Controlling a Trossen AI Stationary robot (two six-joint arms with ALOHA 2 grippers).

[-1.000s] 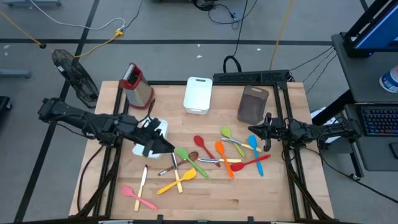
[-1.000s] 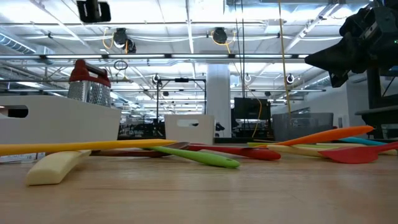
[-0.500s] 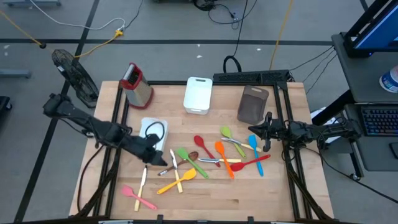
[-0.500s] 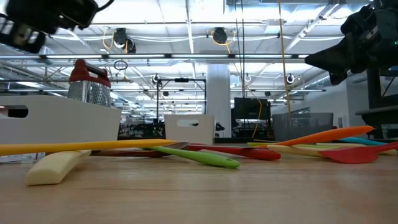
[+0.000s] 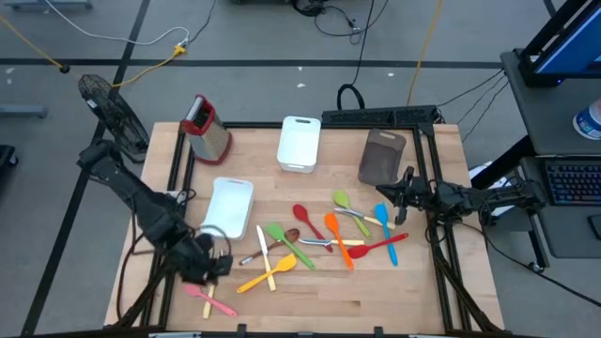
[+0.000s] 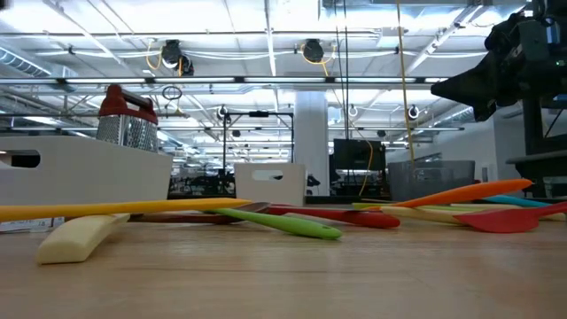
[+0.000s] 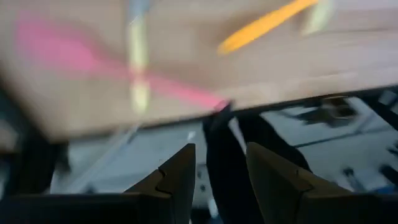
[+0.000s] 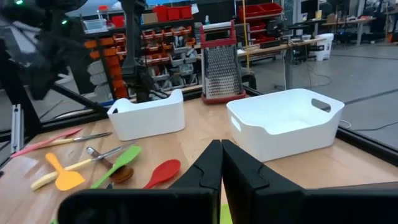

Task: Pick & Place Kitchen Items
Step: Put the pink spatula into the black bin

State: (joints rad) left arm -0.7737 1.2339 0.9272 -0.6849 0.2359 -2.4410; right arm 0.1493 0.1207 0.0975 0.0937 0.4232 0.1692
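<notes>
The kitchen items lie scattered on the wooden table [image 5: 376, 291]: a pink spatula [image 5: 199, 293] and a cream knife [image 5: 215, 277] at the near left, and a yellow spatula [image 5: 268, 272], green spoon [image 5: 282, 239], red spoon [image 5: 305, 218], orange spoon [image 5: 333, 230] and blue spoon [image 5: 383, 221] in the middle. My left gripper [image 5: 214, 267] hangs open above the near left corner, just over the knife and the pink spatula [image 7: 62, 50], with nothing between its fingers [image 7: 180, 177]. My right gripper [image 5: 406, 197] waits shut at the right edge.
A deep white bin [image 5: 230, 207] lies left of the utensils. At the far side stand a metal grater with a red top [image 5: 205, 127], a white bin [image 5: 299, 143] and a grey bin [image 5: 382, 157]. The near middle of the table is bare wood.
My left gripper has swung from above the left white bin toward the table's near left corner, sinking and rolling about its own line. The bin, hidden under it before, now shows bare. My right arm has kept still.
</notes>
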